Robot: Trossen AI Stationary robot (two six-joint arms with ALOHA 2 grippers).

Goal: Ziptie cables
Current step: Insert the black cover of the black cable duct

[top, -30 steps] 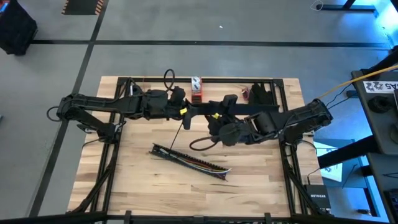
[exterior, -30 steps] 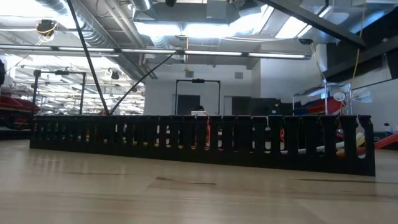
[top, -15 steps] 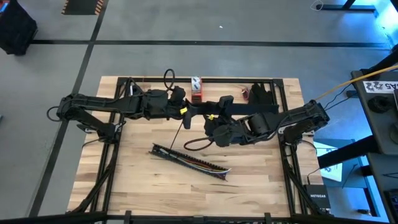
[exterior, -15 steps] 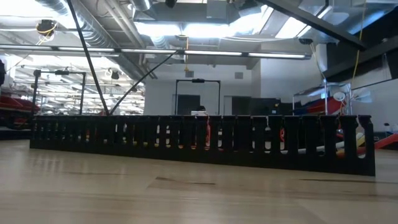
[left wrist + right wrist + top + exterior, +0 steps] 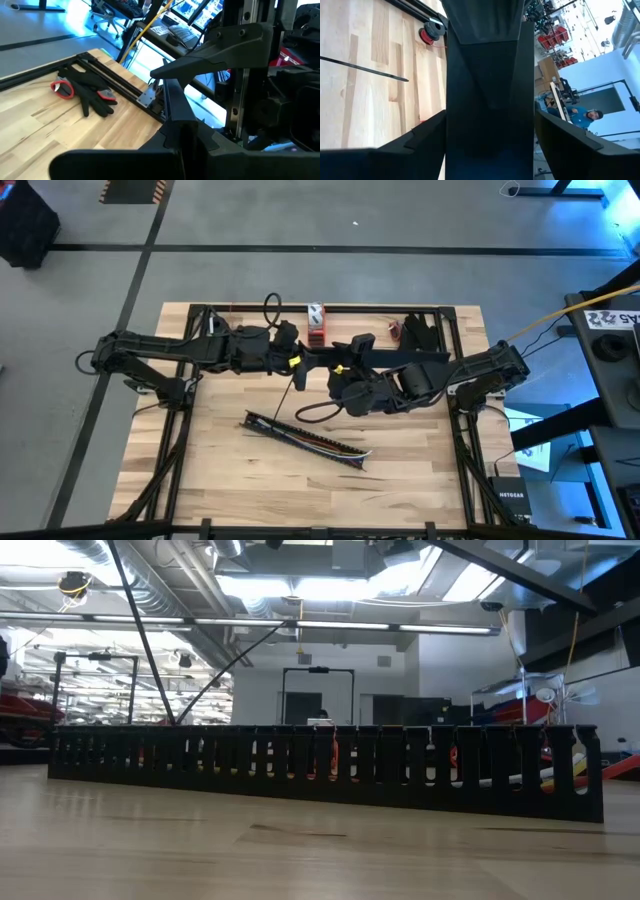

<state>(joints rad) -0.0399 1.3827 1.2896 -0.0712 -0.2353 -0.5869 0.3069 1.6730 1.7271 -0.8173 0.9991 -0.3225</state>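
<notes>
The cables point(image 5: 322, 442) lie on the table inside a long black slotted bar point(image 5: 290, 430). In the low view they show as bits of colour point(image 5: 330, 755) behind its slots point(image 5: 320, 765). High above the table a second long flat black bar point(image 5: 400, 357) hangs level. My left gripper point(image 5: 296, 361), shut point(image 5: 175, 100), is at that bar's left end. My right gripper point(image 5: 338, 372) is open, and its fingers stand on either side of the flat bar point(image 5: 487, 75), which runs forward between them point(image 5: 490, 115). I cannot tell whether they touch it. A thin black strip point(image 5: 285, 395) stands up out of the slotted bar below. My left gripper meets the flat black bar at its left end point(image 5: 306, 355), coming level from the table's left. The gripper's own body hides the place of contact. The bar stays level and clear of the table, reaching toward the table's right.
Black gloves point(image 5: 418, 330) lie at the far right, and a white and red thing point(image 5: 316, 322) at the far edge. A red spool point(image 5: 431, 32) sits by the frame rail. A black loop point(image 5: 312, 410) hangs under my right arm. A person point(image 5: 582, 115) is in the room beyond.
My right gripper has shifted a little toward the table's left, along the flat black bar, rolling slightly, and has then kept still. The black loop under it has moved with it. The bar and my left gripper have stayed where they were.
</notes>
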